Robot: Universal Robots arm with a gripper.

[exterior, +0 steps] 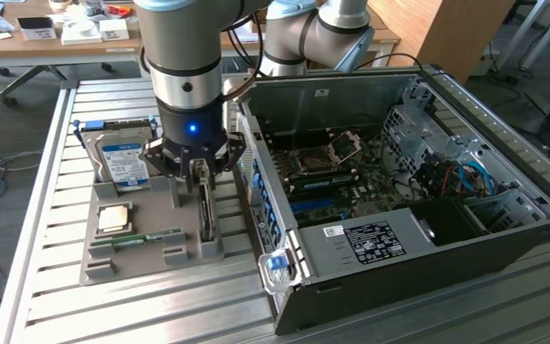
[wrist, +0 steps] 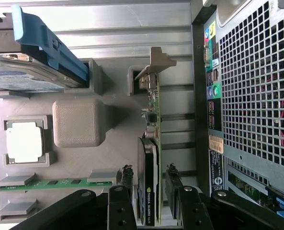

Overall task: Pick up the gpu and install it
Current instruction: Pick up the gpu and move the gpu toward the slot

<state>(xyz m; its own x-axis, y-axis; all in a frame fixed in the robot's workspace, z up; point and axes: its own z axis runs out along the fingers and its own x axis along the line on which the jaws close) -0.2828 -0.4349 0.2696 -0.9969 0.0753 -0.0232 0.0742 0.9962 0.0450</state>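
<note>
1. Exterior view: we find the gripper (exterior: 201, 179) lowered over a grey tray (exterior: 141, 256). The tray sits on the slatted worktop (exterior: 160, 308), just beside the open computer case (exterior: 504, 236).
2. The gpu (exterior: 205, 215) stands on its long edge in a slot along the tray's edge nearest the case. It is outside the case and not installed.
3. Wrist view: the gripper (wrist: 150, 175) straddles the gpu (wrist: 149, 167), with one of its fingers (wrist: 126, 175) on each face of the card. We note a thin gap on both sides, so we record the fingers as released and not clamping the card.
4. The card's silver bracket (wrist: 158, 60) is at the end away from the gripper.
5. Also on the tray in the exterior view:
   - A hard drive (exterior: 125, 163) stands upright at the corner toward the exterior view's upper left.
   - A processor chip (exterior: 114, 217) lies flat near the tray's left edge.
   - A memory stick (exterior: 151, 236) stands on its long edge between the chip and the tray's edge opposite the hard drive.
</note>
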